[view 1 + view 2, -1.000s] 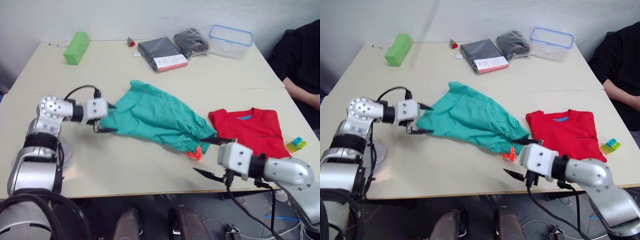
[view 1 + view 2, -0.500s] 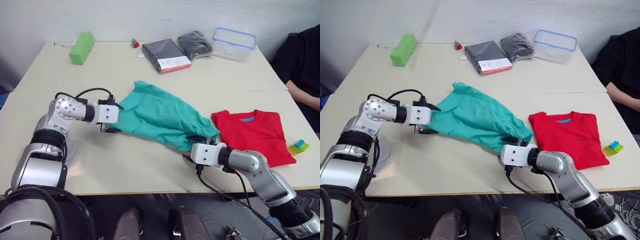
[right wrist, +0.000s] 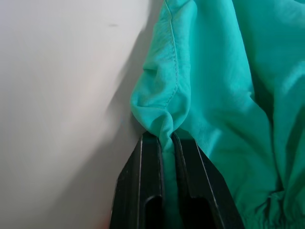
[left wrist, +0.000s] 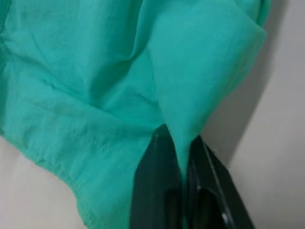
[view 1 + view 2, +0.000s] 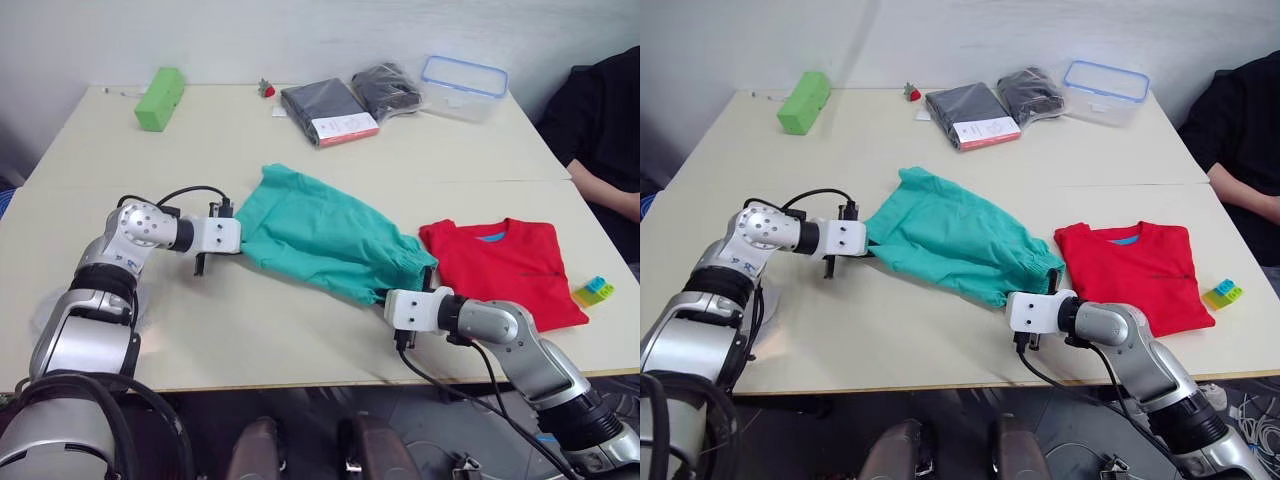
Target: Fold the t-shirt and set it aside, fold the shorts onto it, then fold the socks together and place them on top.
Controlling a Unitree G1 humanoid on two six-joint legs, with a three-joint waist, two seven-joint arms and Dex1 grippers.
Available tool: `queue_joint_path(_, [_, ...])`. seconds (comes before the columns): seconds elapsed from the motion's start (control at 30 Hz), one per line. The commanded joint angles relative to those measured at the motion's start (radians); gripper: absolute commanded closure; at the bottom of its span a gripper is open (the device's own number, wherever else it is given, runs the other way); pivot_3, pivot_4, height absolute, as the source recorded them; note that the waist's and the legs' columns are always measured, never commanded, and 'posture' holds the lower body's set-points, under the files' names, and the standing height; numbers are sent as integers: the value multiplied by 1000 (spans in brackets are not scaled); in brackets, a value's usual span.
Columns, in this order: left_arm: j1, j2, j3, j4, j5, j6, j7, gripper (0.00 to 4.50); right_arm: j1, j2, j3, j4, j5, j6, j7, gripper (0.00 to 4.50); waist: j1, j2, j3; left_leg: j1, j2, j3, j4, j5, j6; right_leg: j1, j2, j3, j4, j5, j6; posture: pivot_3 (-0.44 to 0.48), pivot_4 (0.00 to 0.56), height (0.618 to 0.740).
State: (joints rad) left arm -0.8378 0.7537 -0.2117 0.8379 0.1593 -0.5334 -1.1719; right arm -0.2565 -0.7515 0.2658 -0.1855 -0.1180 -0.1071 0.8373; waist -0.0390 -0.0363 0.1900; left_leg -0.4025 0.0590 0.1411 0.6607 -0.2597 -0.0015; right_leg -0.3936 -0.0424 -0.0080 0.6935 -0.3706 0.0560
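Observation:
The teal shorts (image 5: 320,235) lie spread across the middle of the table. My left gripper (image 5: 238,241) is shut on a fold of their left edge, and the left wrist view shows the cloth pinched between the fingers (image 4: 157,157). My right gripper (image 5: 393,297) is shut on the gathered end nearest the table's front, with the cloth clamped in my right gripper (image 3: 167,139). The red t-shirt (image 5: 500,265) lies folded flat to the right of the shorts. A pale grey patch (image 5: 758,305) by my left elbow may be the socks; I cannot tell.
At the back stand a lime-green block (image 5: 158,97), two dark packaged garments (image 5: 325,108), a small red thing (image 5: 264,88) and a clear blue-rimmed box (image 5: 462,85). Toy bricks (image 5: 595,290) lie right of the t-shirt. A person in black (image 5: 605,120) sits at the right.
Both grippers went from open to shut on the shorts. My right arm came in from the right and down to the gathered end; my left gripper slid further onto the cloth.

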Motion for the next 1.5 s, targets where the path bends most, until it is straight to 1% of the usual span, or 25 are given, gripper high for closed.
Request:
queue_joint_path(0.03, [234, 118, 42, -376, -153, 232, -166, 4463, -1, -65, -46, 18, 115, -190, 123, 4500, -18, 0, 0, 0, 2, 0, 0, 0, -1, 0, 1, 0, -1, 0, 0, 0, 150, 740])
queue_joint_path(0.13, [476, 225, 122, -758, -293, 484, -185, 4463, -5, -116, -48, 74, 163, -342, 210, 4500, -23, 1, 0, 2, 3, 0, -2, -1, -1, 1, 2, 1, -2, -1, -1, 0, 150, 740])
queue_joint_path(0.2, [633, 277, 182, -973, -359, 622, -163, 4463, -14, -144, -38, 136, 168, -448, 264, 4500, -21, 1, 0, 3, 3, 0, -3, -1, -1, 2, 2, 1, -2, -1, -1, 0, 150, 740])
queue_joint_path(0.3, [799, 292, 230, -1167, -350, 715, -80, 4463, -37, -156, -20, 235, 163, -561, 310, 4500, -16, 1, 0, 5, 3, 0, -3, -1, 0, 4, 1, 2, -3, -1, -2, 0, 150, 740])
queue_joint_path(0.37, [870, 280, 245, -1249, -325, 767, -15, 4463, -49, -156, -8, 287, 162, -616, 332, 4500, -10, 1, 1, 13, 3, 0, -3, -4, 4, 13, 1, 2, -6, -1, -2, 0, 150, 740])
queue_joint_path(0.43, [898, 271, 253, -1282, -300, 800, 39, 4463, -58, -152, 1, 306, 175, -630, 348, 4500, -4, 2, 1, 19, 2, 0, -7, -6, 7, 20, 1, 2, -10, -2, -3, 0, 150, 740])
queue_joint_path(0.47, [903, 271, 253, -1289, -292, 809, 54, 4463, -61, -149, 2, 311, 179, -633, 353, 4500, -2, 2, 1, 19, 2, 0, -8, -6, 7, 20, 1, 2, -10, -2, -3, 0, 150, 740])
queue_joint_path(0.53, [916, 264, 254, -1295, -241, 834, 122, 4463, -54, -145, 1, 321, 164, -657, 345, 4500, -2, 2, 1, 19, 2, 0, -9, -5, 6, 19, 1, 2, -10, -2, -3, 0, 150, 740])
queue_joint_path(0.6, [925, 253, 263, -1295, -238, 852, 154, 4463, -42, -148, -2, 314, 164, -640, 343, 4500, -2, 2, 1, 20, 2, 0, -10, -5, 6, 19, 1, 2, -11, -2, -3, 0, 150, 740])
queue_joint_path(0.63, [928, 247, 273, -1290, -255, 856, 156, 4463, -32, -154, -11, 302, 179, -611, 343, 4500, -2, 2, 1, 20, 2, 0, -11, -5, 5, 19, 1, 2, -11, -2, -3, 0, 150, 740])
queue_joint_path(0.67, [932, 239, 287, -1284, -275, 862, 157, 4489, -21, -163, -20, 285, 197, -576, 345, 4200, -2, 2, 1, 20, 2, 0, -11, -4, 4, 19, 1, 2, -11, -2, -3, 0, 150, 740])
queue_joint_path(0.77, [946, 231, 355, -1262, -347, 886, 135, 3879, 23, -186, -66, 220, 237, -515, 328, 3268, 0, 2, 1, 20, 2, 0, -12, -4, 4, 19, 1, 2, -11, -2, -3, 0, 150, 740])
queue_joint_path(0.83, [957, 241, 408, -1263, -416, 915, 90, 3278, 68, -209, -110, 145, 295, -437, 315, 2602, 1, 2, 1, 20, 3, 0, -12, -4, 4, 19, 1, 2, -11, -2, -4, 0, 150, 740])
queue_joint_path(0.97, [945, 281, 529, -1285, -602, 1043, -12, 2033, 149, -263, -220, -58, 509, -127, 280, 1219, 2, 2, 1, 20, 3, -1, -13, -5, 4, 19, 0, 1, -12, -2, -4, 0, 150, 740])
queue_joint_path(1.0, [924, 291, 548, -1280, -638, 1067, -27, 1778, 153, -270, -244, -100, 569, -42, 265, 905, 2, 2, 1, 20, 3, -1, -13, -5, 4, 19, 0, 1, -12, -2, -4, 0, 150, 740])
queue_joint_path(1.07, [824, 293, 548, -1246, -704, 1122, -14, 1074, 132, -268, -276, -163, 664, 121, 219, 111, 3, 2, 1, 20, 3, -2, -14, -5, 3, 19, 0, 0, -12, -2, -4, 0, 150, 740])
queue_joint_path(1.1, [748, 281, 525, -1225, -728, 1157, 8, 1063, 114, -255, -276, -181, 687, 183, 193, 48, 3, 2, 1, 20, 3, -3, -14, -5, 3, 19, 0, 0, -12, -2, -5, 0, 150, 740])
queue_joint_path(1.17, [627, 249, 465, -1196, -747, 1204, 45, 1063, 83, -222, -260, -206, 702, 270, 153, 48, 8, 2, 1, 20, 3, -4, -14, -5, 3, 19, 0, -1, -12, -2, -5, 0, 150, 740])
queue_joint_path(1.2, [564, 214, 392, -1186, -714, 1193, 61, 1063, 66, -191, -235, -209, 703, 314, 127, 203, 10, 2, 1, 20, 3, -4, -14, -5, 3, 20, 0, -1, -12, -2, -5, 0, 150, 740])
queue_joint_path(1.23, [523, 191, 340, -1179, -688, 1183, 71, 1063, 55, -168, -220, -210, 702, 347, 111, 469, 12, 3, 0, 19, 2, -4, -14, -5, 3, 20, 0, -2, -13, -2, -5, 0, 150, 740])
queue_joint_path(1.27, [483, 163, 284, -1164, -660, 1173, 77, 1250, 42, -140, -199, -202, 678, 360, 99, 708, 12, 3, 0, 19, 2, -4, -14, -5, 3, 20, 0, -2, -13, -2, -5, 0, 150, 740])
queue_joint_path(1.3, [451, 130, 217, -1137, -620, 1144, 75, 1462, 23, -105, -168, -183, 640, 365, 84, 1047, 12, 3, 0, 17, 2, -3, -14, -5, 2, 18, 0, -1, -14, -2, -5, 0, 150, 740])
queue_joint_path(1.33, [433, 111, 177, -1116, -595, 1126, 72, 1668, 10, -82, -150, -172, 612, 367, 76, 1388, 12, 3, 0, 17, 2, -3, -13, -4, 0, 18, 1, -1, -14, -2, -5, 0, 150, 740])
queue_joint_path(1.37, [416, 88, 126, -1080, -553, 1090, 67, 1962, -11, -52, -127, -157, 585, 375, 64, 1738, 9, 3, 0, 16, 2, -2, -12, -4, 0, 18, 1, -1, -15, -2, -4, 0, 150, 740])
queue_joint_path(1.5, [379, 38, 24, -950, -450, 986, 60, 3202, -63, 16, -70, -119, 503, 385, 53, 3136, 0, 3, 0, 14, 3, 3, -12, -4, -1, 12, 3, 4, -15, -1, -4, 0, 150, 740])
